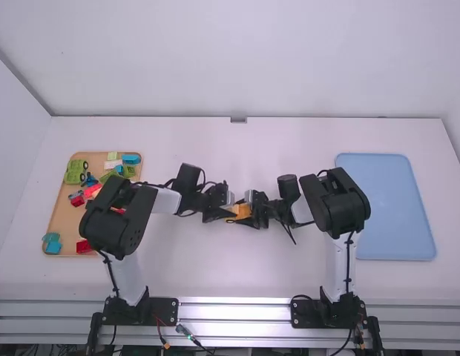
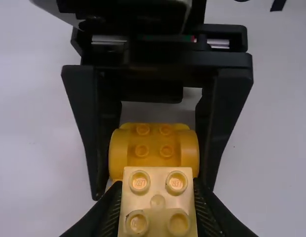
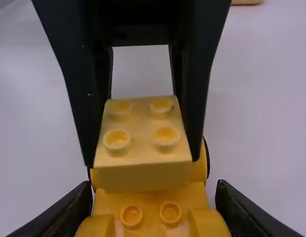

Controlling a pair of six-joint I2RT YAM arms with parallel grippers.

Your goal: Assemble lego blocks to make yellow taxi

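You've got both claws meeting mid-bench, approx. halfway btwn the L & R edges. Your L gripper (image 1: 231, 212) has its fingers pinching the pale yellow 2x2 block (image 2: 158, 202), studs showing. Your R gripper (image 1: 251, 213) is clamped on the sides of the orange-yellow car base (image 3: 150, 207), which has rounded fenders & studs on top. The block is right at the base, over part of it in your R wrist view; can't tell if they're touching.

Toward the bench's L edge you have a wooden tray (image 1: 60, 215) w/ spare pcs: green wheeled pc (image 1: 74, 172) at its far L corner, blue block (image 1: 131, 159) at the far R corner, light green block (image 1: 112, 156) by the far edge, teal & blue pcs (image 1: 53, 245) at the near L corner, red block (image 1: 84, 246) along the near edge. Toward the bench's R edge lies a light blue tray (image 1: 386, 208).
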